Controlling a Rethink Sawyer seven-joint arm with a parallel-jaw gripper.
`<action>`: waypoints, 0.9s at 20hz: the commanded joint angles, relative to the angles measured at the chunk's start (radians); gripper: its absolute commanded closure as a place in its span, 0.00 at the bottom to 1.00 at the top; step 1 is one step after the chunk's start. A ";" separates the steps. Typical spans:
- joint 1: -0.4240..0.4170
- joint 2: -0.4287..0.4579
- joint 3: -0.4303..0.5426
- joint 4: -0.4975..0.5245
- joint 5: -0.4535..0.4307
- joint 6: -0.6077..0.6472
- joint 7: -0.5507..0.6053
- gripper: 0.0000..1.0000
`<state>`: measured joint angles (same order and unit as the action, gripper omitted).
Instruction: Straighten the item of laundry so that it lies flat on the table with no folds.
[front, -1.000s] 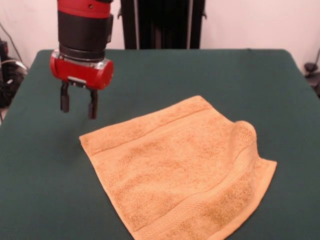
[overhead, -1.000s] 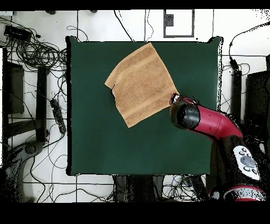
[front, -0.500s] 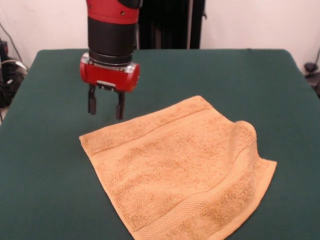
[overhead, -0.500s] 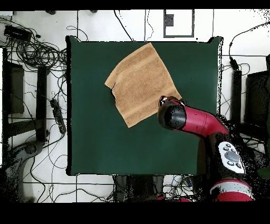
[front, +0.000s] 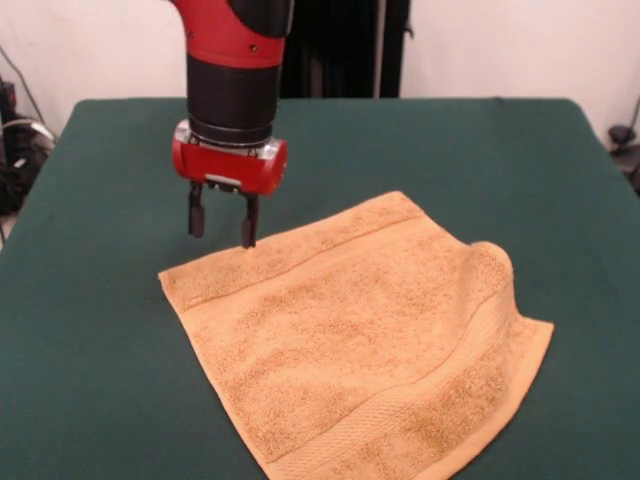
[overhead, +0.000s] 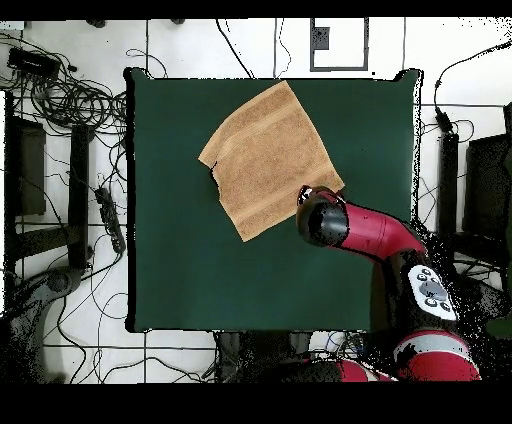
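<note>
The dark green counter (front: 90, 330) leaves wide bare cloth on most sides. The orange-tan towel (front: 350, 340) lies toward 5 o'clock in the front view, mostly flat, one ridge humped near its 3 o'clock edge. The claw (front: 222, 222) has moved in from 9 o'clock to the towel's far edge, jaws parted, holding nothing: likely lining up a grab there.

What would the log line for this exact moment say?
gripper: open, above towel's far edge | towel: spread, one raised fold | table: green cloth
</note>
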<state>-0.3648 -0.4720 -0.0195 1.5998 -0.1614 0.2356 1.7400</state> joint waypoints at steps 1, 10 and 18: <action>0.000 0.114 0.114 0.024 0.039 -0.044 0.159 0.00; -0.039 0.200 0.166 -0.031 0.028 -0.082 0.131 0.00; -0.048 0.213 0.148 -0.080 0.006 -0.055 0.095 1.00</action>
<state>-0.4134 -0.3926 0.0310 1.5903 -0.1605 0.2050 1.7400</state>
